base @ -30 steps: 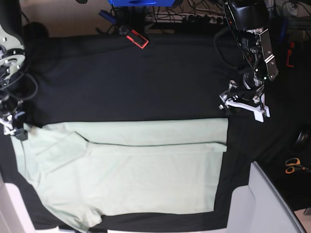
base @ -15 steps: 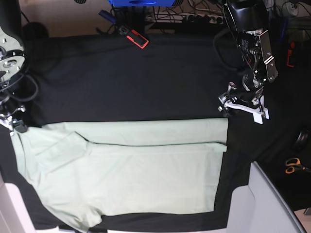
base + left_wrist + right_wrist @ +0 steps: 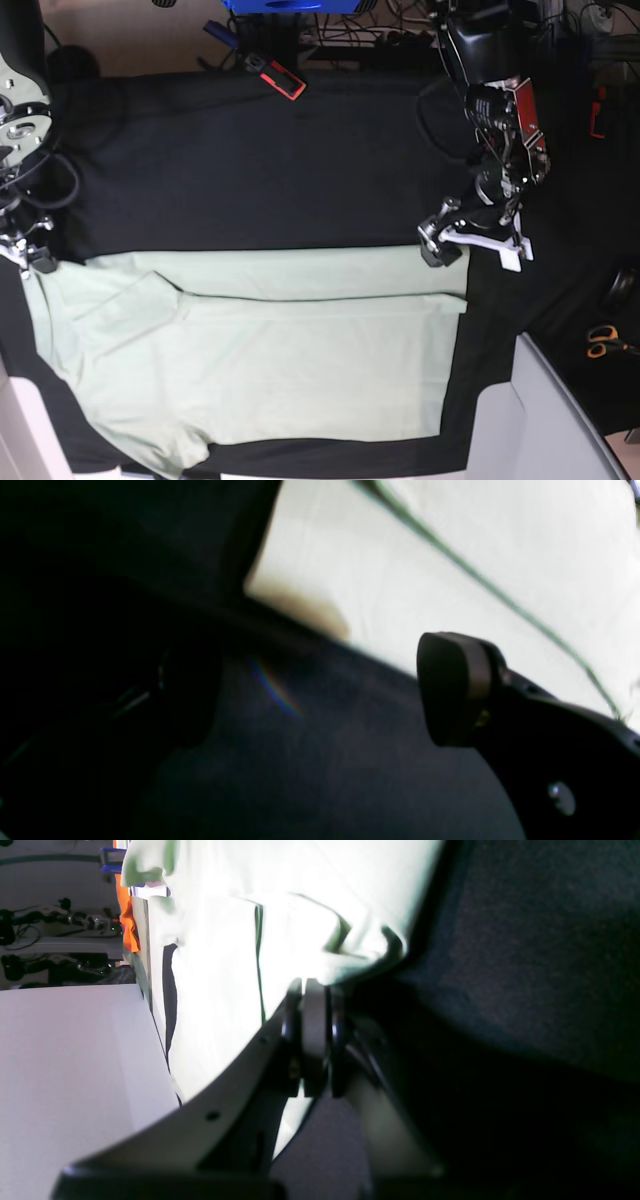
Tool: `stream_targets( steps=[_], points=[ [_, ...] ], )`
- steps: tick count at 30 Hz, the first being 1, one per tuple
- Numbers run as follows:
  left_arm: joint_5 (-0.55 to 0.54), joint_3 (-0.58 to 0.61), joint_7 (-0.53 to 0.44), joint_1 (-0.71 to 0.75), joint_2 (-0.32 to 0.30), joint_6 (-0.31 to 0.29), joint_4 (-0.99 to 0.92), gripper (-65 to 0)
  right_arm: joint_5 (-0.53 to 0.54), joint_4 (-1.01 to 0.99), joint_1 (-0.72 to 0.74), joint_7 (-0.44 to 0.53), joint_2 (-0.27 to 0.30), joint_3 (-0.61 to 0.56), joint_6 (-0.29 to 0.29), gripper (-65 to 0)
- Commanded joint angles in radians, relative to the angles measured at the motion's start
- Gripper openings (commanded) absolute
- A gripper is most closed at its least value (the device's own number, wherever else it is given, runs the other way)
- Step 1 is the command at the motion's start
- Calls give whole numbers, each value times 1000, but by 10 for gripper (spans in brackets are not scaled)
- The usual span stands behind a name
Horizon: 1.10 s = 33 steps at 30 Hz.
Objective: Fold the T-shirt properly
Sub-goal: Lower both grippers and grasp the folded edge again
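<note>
The pale mint-green T-shirt lies spread flat on the black tablecloth, with its far long edge folded over toward the front. My left gripper is open and empty at the shirt's far right corner. In the left wrist view its fingers stand wide apart over black cloth, with the shirt just beyond them. My right gripper is at the shirt's far left corner. In the right wrist view its fingers are pressed together on the bunched shirt edge.
A red and black tool lies at the table's far edge. Orange-handled scissors lie at the right. A pale grey panel stands at the front right corner. Cables and a blue object are behind the table.
My left gripper has moved left and slightly down, up to the shirt's far right corner. My right gripper has shifted a little toward the far side at the left corner.
</note>
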Motion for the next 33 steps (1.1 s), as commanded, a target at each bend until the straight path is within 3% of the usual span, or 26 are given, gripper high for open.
stream_targets(
  steps=[1,7,18,21,26,27,31,33],
  points=[
    [-6,2,3,-33,-1,-6,-15,-47,19,11,22,5,22,-4,16,-649],
    [-6,0,-1,-113,-1,-6,-136,-47,19,11,21,5,22,-4,16,-649],
    [-6,0,-4,-120,1,-6,-144,-59,19,11,21,5,23,-4,16,-649],
    [-6,0,-4,-142,-1,-6,-159,-173,19,11,21,5,23,-4,16,-649],
    [-6,-20,-10,-197,-1,-6,-277,-524,19,11,21,5,22,-4,16,-649],
    [-6,-47,-26,-202,1,-6,-299,-563,19,11,21,5,22,-4,16,-649],
    [-6,-164,-40,-198,25,-6,-326,-579,18,11,15,5,23,-4,16,-649],
    [-6,-184,-38,-194,31,-6,-325,-650,18,11,13,5,23,-4,16,-649]
  ],
)
